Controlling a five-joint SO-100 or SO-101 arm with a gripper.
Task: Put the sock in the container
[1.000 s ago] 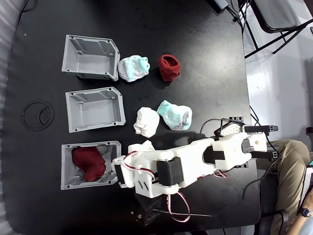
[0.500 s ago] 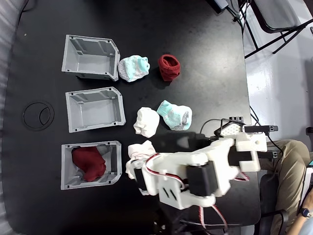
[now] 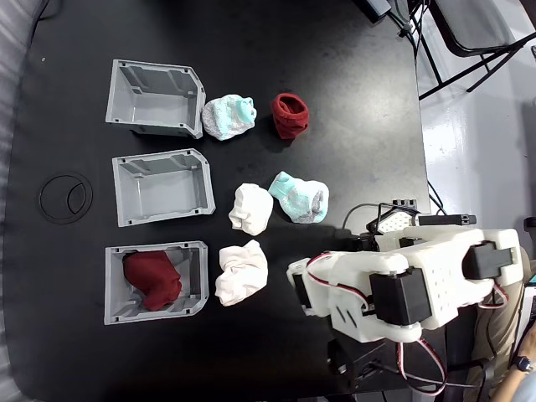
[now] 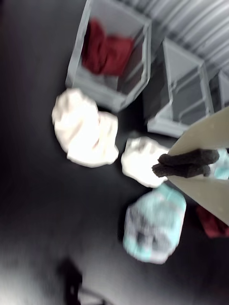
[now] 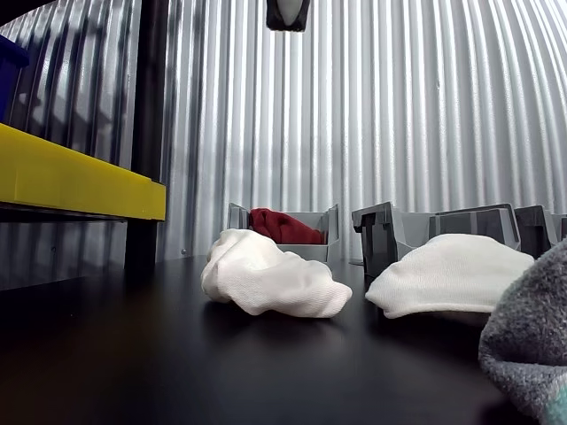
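Withdrawn arm [image 3: 402, 285] now leaves lumpy maroon sock [image 3: 153, 279] in ribbed bin [image 3: 113, 285].

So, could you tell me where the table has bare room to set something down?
In the fixed view, the broad black strip right of the ring-shaped red sock is bare, as is the strip left of the three bins around the black ring. It is crowded between the bins and the arm, where white socks and mint socks lie.
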